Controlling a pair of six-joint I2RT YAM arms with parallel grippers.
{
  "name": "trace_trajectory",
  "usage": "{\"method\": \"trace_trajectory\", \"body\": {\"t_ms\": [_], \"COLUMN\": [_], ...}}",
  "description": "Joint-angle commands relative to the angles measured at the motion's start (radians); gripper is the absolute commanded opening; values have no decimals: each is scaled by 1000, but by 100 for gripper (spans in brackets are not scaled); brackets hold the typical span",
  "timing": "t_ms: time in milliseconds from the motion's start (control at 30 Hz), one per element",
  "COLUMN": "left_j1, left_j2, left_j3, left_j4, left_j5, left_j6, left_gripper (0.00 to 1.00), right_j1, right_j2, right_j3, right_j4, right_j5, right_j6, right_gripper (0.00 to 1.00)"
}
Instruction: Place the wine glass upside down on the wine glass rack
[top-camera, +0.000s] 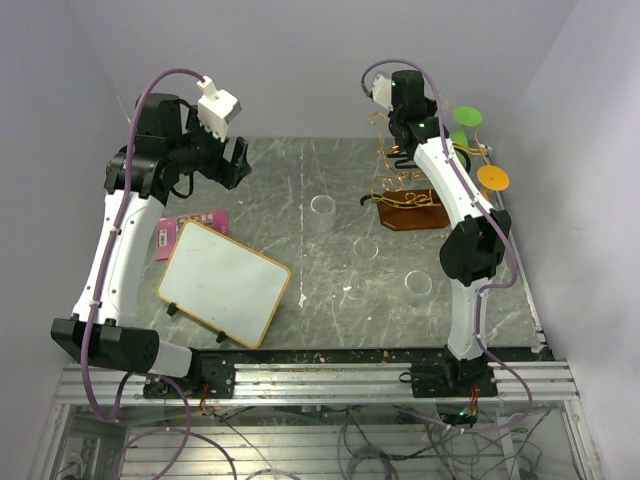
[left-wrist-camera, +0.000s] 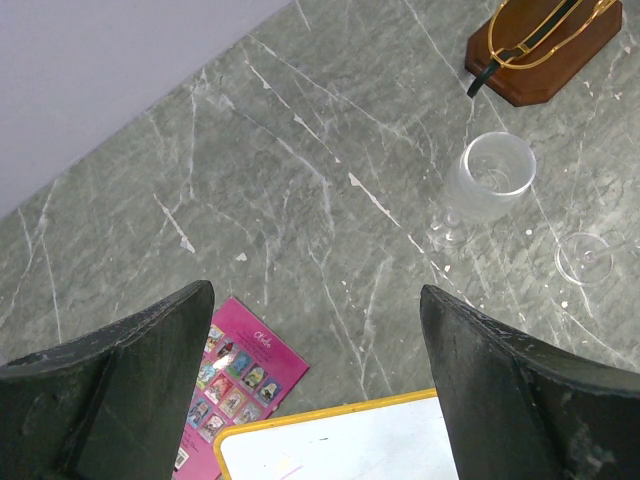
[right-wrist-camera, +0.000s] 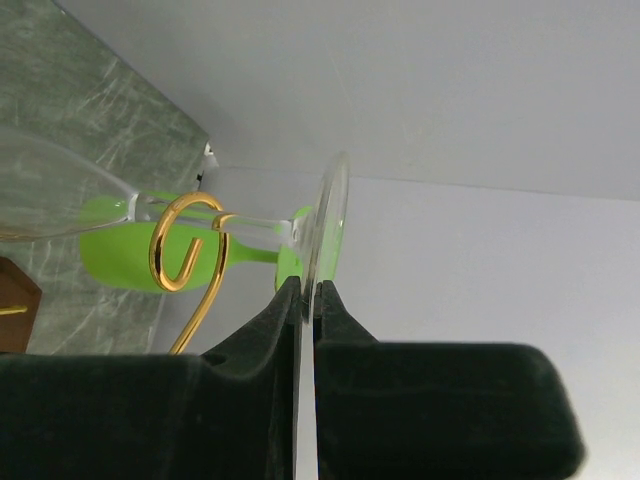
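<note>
In the right wrist view a clear wine glass (right-wrist-camera: 328, 215) lies sideways, and my right gripper (right-wrist-camera: 308, 288) is shut on the rim of its round foot. Its stem (right-wrist-camera: 250, 226) passes by a curled gold hook (right-wrist-camera: 185, 243) of the wine glass rack, touching or just apart I cannot tell, with the bowl (right-wrist-camera: 45, 190) out to the left. From above, the right gripper (top-camera: 404, 118) sits at the top of the wine glass rack (top-camera: 410, 186), at the table's back right. My left gripper (top-camera: 236, 160) hangs open and holds nothing, high over the back left. Its fingers (left-wrist-camera: 470, 350) stand wide apart.
Green (top-camera: 467, 117) and orange (top-camera: 493, 178) glasses hang on the rack's right side. Several clear glasses (top-camera: 322, 206) (top-camera: 418, 284) stand on the marble table (top-camera: 280, 190). A yellow-framed whiteboard (top-camera: 222, 282) and a pink card (top-camera: 190, 225) lie at the left. The side wall is close on the right.
</note>
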Motion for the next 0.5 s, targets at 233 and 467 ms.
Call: {"method": "trace_trajectory", "body": {"t_ms": [233, 467], "left_j1": [13, 13], "left_j2": [0, -3], "left_j3": [-12, -18], "left_j4": [12, 14], "left_j5": [20, 20], "left_j6": [2, 2], "left_gripper": [95, 95], "right_j1": [12, 18], "right_j2": [1, -15], "right_j3": [22, -1], "right_j4": [32, 28], "right_j5": [-29, -29], "right_j6": [31, 35], "right_gripper": [0, 0]}}
